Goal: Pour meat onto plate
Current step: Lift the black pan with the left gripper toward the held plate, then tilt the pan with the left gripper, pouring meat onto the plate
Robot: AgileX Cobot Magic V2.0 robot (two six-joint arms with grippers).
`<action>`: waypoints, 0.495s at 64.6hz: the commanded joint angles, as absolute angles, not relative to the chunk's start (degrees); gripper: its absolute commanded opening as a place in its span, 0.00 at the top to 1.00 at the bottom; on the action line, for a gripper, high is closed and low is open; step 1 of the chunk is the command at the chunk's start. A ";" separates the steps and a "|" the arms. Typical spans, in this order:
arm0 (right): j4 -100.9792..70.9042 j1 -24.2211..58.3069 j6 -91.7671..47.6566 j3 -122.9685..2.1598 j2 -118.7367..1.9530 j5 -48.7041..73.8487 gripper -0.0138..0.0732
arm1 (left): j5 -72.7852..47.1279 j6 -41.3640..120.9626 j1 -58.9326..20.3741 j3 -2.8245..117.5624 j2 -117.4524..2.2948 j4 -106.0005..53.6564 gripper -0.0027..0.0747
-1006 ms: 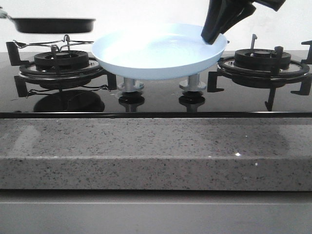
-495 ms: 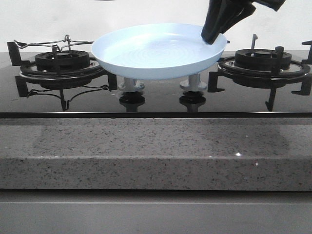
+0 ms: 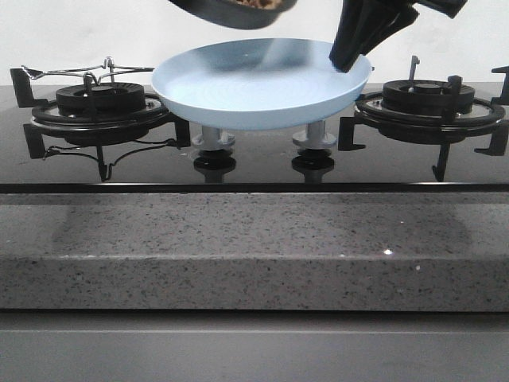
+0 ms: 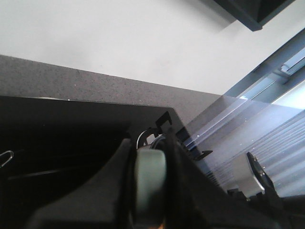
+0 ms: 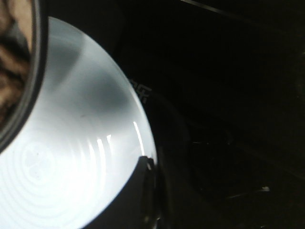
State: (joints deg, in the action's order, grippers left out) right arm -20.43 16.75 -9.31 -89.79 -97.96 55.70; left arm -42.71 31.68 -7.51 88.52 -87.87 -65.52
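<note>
1. Meat (image 3: pixel 256 3): tan chunks lying in the black pan (image 3: pixel 231 12), at the top edge of the front view, above the plate's rear-left part.
2. Plate (image 3: pixel 254 87): pale blue, bare, raised above the hob's two knobs (image 3: pixel 213 142), between the left burner (image 3: pixel 99 99) and right burner (image 3: pixel 429 95).
3. Right gripper (image 3: pixel 347 57): pinching the plate's right rim.
4. Left gripper (image 4: pixel 150 191): fingers clamped on the pan's pale handle (image 4: pixel 149 183).
5. Grey stone counter (image 3: pixel 254 247) in front of the hob.
</note>
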 commanded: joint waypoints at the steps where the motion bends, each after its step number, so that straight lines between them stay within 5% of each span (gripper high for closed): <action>1: -22.12 16.54 -9.72 -91.10 -94.83 53.58 0.92 | -38.57 31.32 -9.89 91.05 -82.87 -63.99 0.99; 32: -22.12 16.54 -9.72 -91.10 -94.83 53.58 0.92 | -27.31 30.87 -27.84 91.28 -76.35 -31.05 0.99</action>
